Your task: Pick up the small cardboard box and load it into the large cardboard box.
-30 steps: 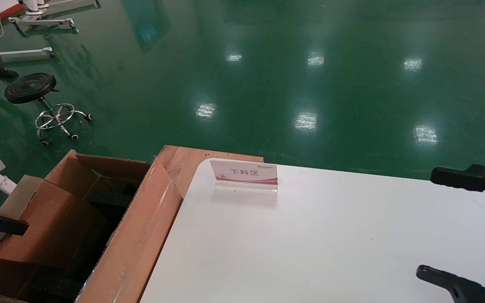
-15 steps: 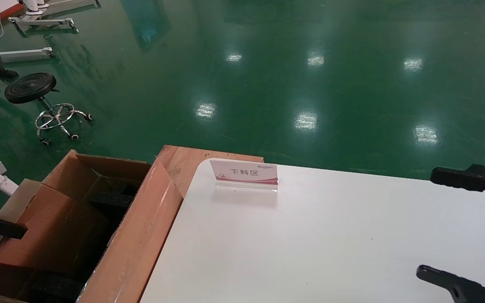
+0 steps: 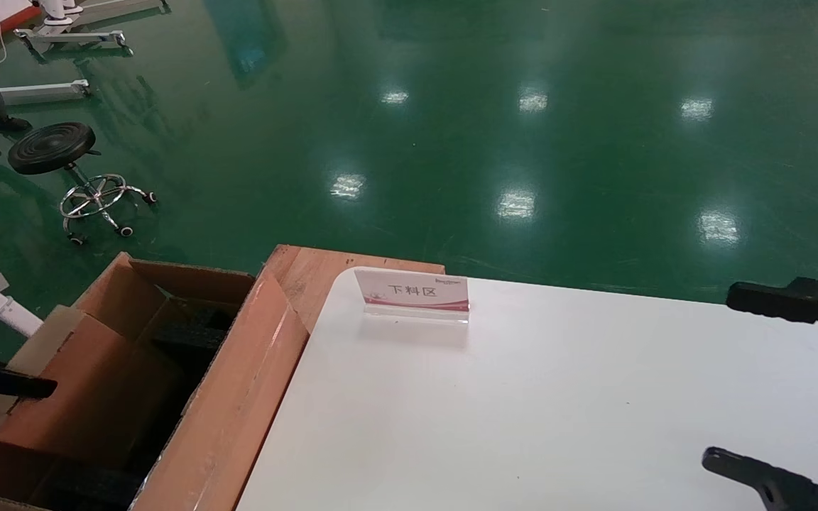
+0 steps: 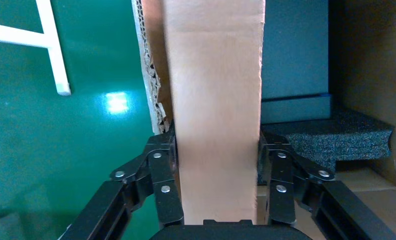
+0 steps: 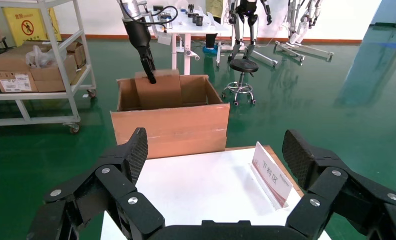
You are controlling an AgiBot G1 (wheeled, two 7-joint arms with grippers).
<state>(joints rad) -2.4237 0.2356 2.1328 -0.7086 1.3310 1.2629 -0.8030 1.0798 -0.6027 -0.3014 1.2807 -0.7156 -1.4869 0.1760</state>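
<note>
The left gripper point(image 4: 216, 172) is opening its jaws to let go of the small box point(image 4: 216, 100), which still sits between them. In the left wrist view the small box runs up the middle of the frame, with a ragged corrugated edge just beside it and black foam point(image 4: 335, 137) at the lower right. In the head view the small box point(image 3: 75, 383) sits at the lower left of the frame, tilted and partly down inside the large box point(image 3: 238, 397), whose tall flap leans against the left edge of the white bench point(image 3: 558, 397); a black finger point(image 3: 8, 383) of the left gripper crosses the small box's near corner. In the right wrist view the same pair shows at the upper centre, the left arm point(image 5: 141, 42) reaching down onto the top of the small box. The right gripper point(image 5: 215, 155) hangs over the bench at the right edge of the head view, jaws spread wide and holding nothing. A small sign point(image 3: 412, 292) stands on the bench near its far left corner, beside a reddish board point(image 3: 309, 273). A stool point(image 3: 61, 152) stands on the green floor point(image 3: 451, 128) at the upper left.
</note>
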